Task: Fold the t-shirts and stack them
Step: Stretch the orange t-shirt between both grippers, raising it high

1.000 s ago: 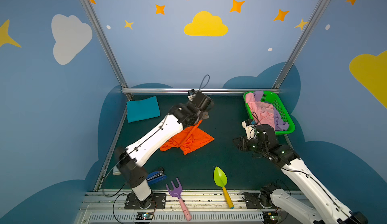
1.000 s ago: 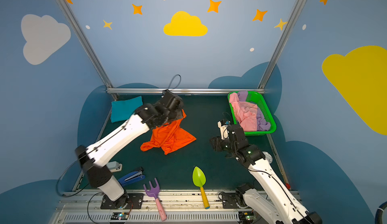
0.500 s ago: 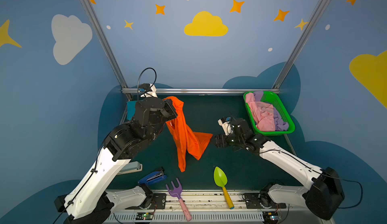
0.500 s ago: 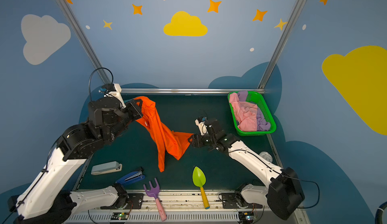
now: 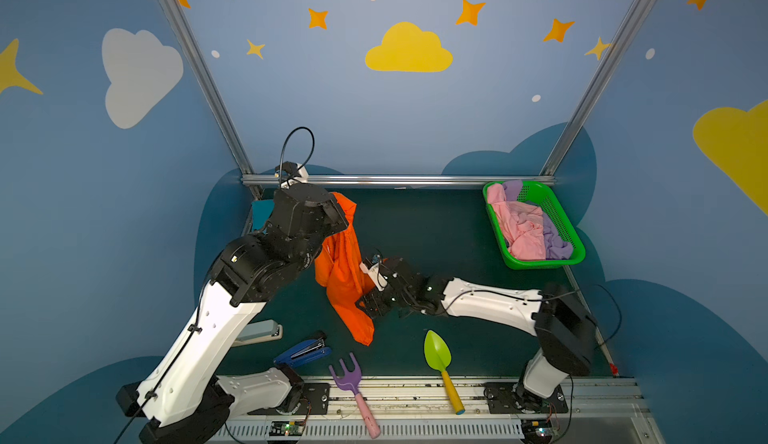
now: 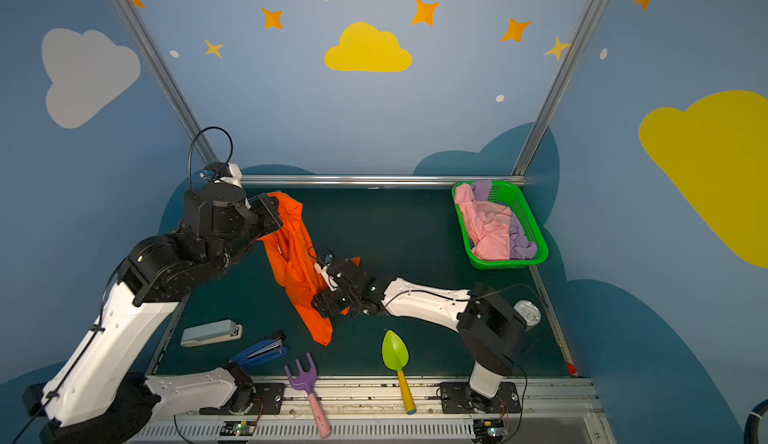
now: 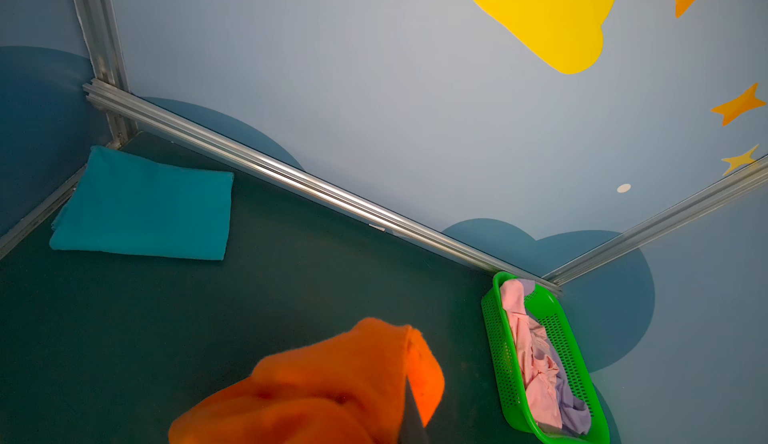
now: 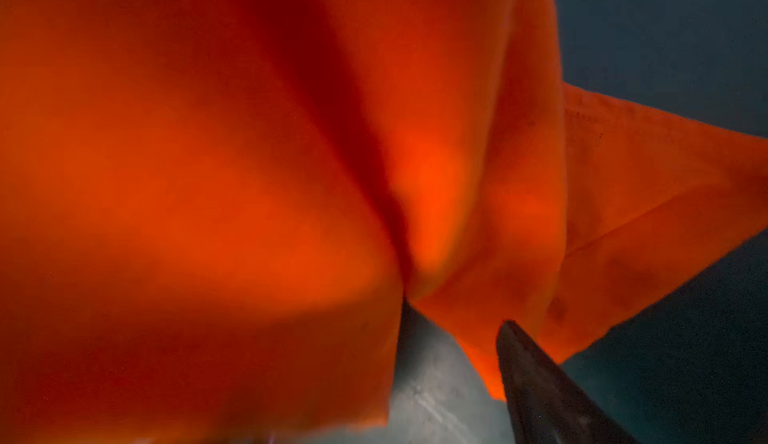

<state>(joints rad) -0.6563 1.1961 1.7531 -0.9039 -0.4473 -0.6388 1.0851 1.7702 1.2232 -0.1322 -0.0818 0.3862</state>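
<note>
**Above the bench: orange shirt hung out for a second grip**

Over the left half of the bench (image 5: 436,230), the left pincer (image 5: 340,213) is clenched on the top of the orange shirt (image 5: 345,280) and holds it high. The cloth hangs in a long drape, and I cannot tell whether its lowest tip touches the bench. Held so, I judge, it offers edges for a second grip. The right pincer (image 5: 368,305) sits against the drape low down. Its jaws are released and apart, with a fold in the gap that is not yet nipped.

Shirts count four. One orange is in the air. One teal (image 7: 141,209) lies folded flat in the far left corner, likely the start of the stack. One pink (image 5: 519,230) and one lilac (image 5: 557,244) lie crumpled in the single green basket (image 5: 540,264), waiting. Two pincers work.
</note>
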